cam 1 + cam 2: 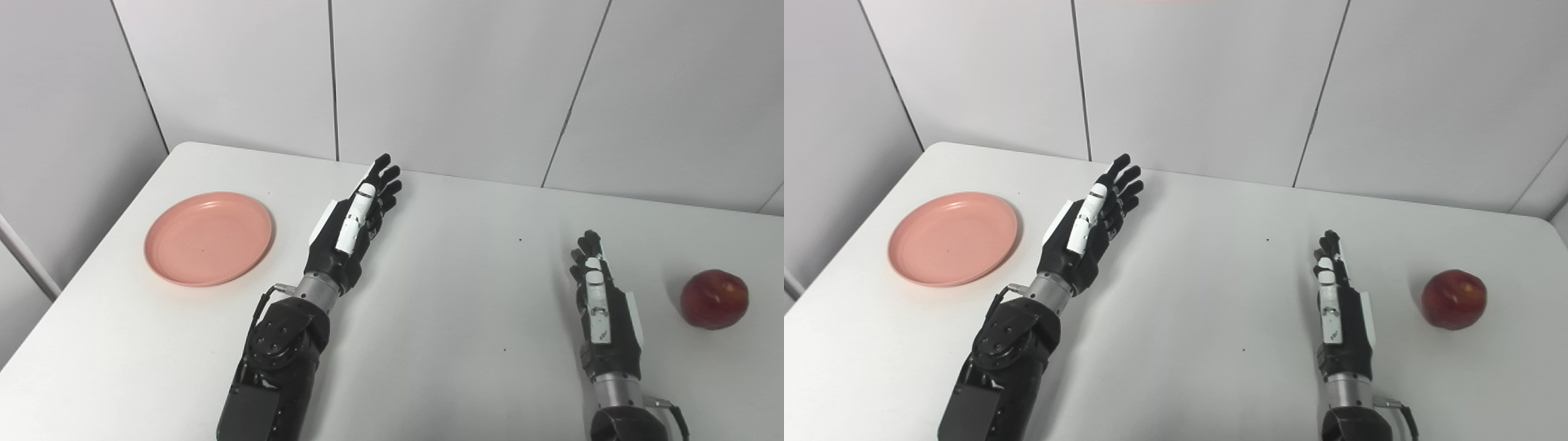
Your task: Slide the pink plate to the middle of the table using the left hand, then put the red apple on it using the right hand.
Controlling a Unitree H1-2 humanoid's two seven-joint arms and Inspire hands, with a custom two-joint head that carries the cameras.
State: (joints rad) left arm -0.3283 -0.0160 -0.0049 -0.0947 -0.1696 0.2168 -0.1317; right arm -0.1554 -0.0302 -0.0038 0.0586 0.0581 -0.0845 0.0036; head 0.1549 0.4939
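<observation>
I lose both forearms at the bottom edge; the white table (441,343) runs off bottom and right, and tiny dark specks there are probably dirt.

We see bare table (453,318) between the left hand (349,229) and the pink plate (208,237); nothing blocks the right hand (603,306) from the red apple (714,299); the table's middle lies unobstructed.

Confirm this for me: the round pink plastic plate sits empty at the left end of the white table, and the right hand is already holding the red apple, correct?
Not quite. The right hand is open and holds nothing; the red apple rests on the white table beside it, untouched, as the left eye view shows. The round pink plastic plate does sit empty at the left end.
</observation>
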